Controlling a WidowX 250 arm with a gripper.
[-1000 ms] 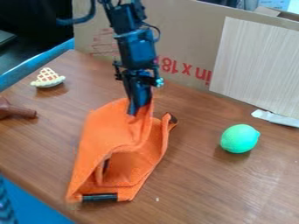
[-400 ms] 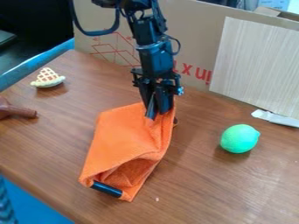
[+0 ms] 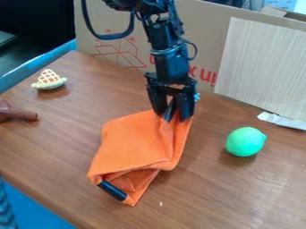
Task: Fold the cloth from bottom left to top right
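"Brown table (image 3: 239, 197), and behind it stands a box (image 3: 203, 27). Where is the cloth (image 3: 134, 143)?"

"It lies on the table, partly folded, near the middle of the view. Its upper end rises up to the gripper (image 3: 172, 116)."

"And how are the gripper's two fingers?"

"They are closed, and the cloth's upper end is between them."

"What other things do you see?"

"To the right is a lime (image 3: 244, 142), and at upper left, a pie (image 3: 49, 79)."
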